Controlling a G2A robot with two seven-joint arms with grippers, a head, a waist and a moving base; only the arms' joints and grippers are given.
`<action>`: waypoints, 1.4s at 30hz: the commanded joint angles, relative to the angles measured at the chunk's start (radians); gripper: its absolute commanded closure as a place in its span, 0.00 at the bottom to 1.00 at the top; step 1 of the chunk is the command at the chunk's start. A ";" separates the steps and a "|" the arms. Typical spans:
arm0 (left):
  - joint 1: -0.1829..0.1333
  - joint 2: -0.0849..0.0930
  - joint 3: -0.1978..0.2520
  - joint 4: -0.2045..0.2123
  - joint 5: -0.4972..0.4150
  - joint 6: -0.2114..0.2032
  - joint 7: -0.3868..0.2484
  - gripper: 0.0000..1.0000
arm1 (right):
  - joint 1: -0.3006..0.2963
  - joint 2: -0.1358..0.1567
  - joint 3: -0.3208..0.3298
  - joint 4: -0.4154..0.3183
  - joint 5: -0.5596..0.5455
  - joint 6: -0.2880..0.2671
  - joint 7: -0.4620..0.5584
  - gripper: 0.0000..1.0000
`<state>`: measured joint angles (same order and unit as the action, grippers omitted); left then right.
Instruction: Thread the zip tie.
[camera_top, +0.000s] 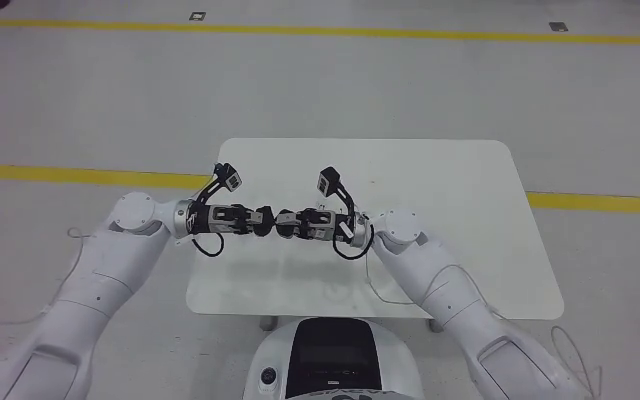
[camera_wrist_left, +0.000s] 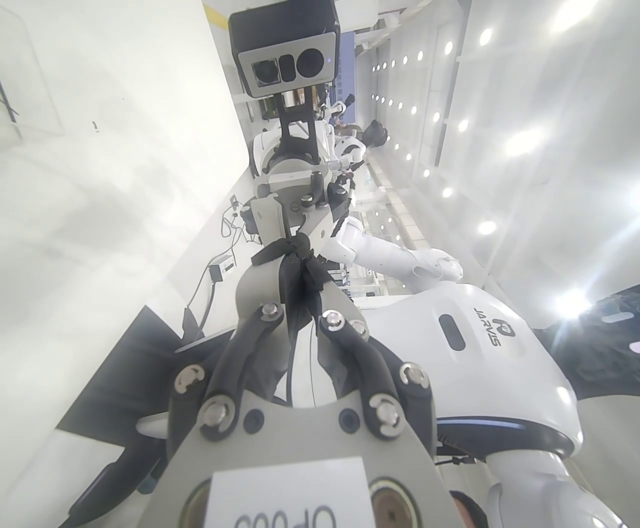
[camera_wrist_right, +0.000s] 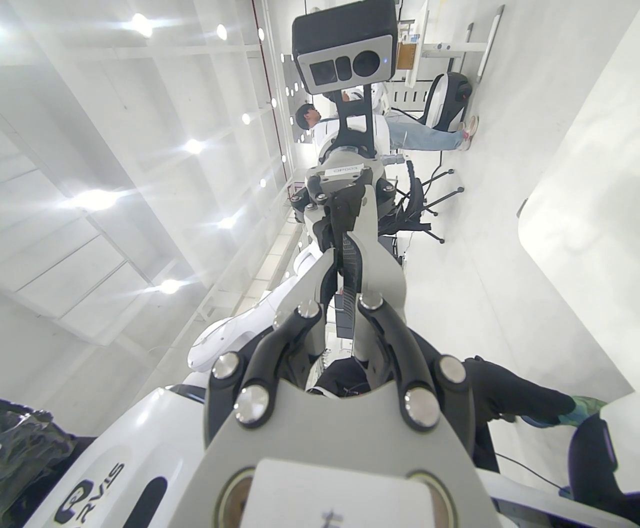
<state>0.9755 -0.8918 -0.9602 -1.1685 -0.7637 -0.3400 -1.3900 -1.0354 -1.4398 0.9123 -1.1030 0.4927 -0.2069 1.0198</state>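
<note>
Both arms hover over the white table (camera_top: 450, 200) with their grippers meeting tip to tip. My left gripper (camera_top: 262, 219) comes in from the left and my right gripper (camera_top: 289, 221) from the right. In the right wrist view my right gripper (camera_wrist_right: 345, 252) is shut on a black ribbed zip tie (camera_wrist_right: 350, 272) that runs between its fingers toward the left gripper (camera_wrist_right: 336, 207) facing it. In the left wrist view my left gripper (camera_wrist_left: 300, 282) is shut on the black zip tie (camera_wrist_left: 292, 250), its black fingertips meeting the right gripper's fingertips (camera_wrist_left: 280, 220).
The tabletop under the grippers is bare white. Its front edge runs near the robot's body and its right edge (camera_top: 540, 230) lies well away from the grippers. Grey floor with yellow lines (camera_top: 300, 30) surrounds the table.
</note>
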 joint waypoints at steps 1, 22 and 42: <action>0.000 0.000 0.000 0.000 0.001 0.000 0.000 1.00 | -0.001 0.000 0.001 0.000 0.003 0.000 -0.005 0.00; 0.004 0.002 -0.006 -0.005 0.033 0.000 0.007 1.00 | -0.028 0.010 0.038 -0.027 0.023 -0.023 -0.053 0.00; 0.006 0.005 0.009 0.037 -0.133 0.000 0.000 1.00 | -0.028 0.010 0.038 -0.027 0.023 -0.023 -0.053 0.00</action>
<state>0.9812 -0.8892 -0.9525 -1.1383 -0.8854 -0.3400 -1.3900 -1.0636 -1.4300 0.9500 -1.1299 0.5162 -0.2302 0.9672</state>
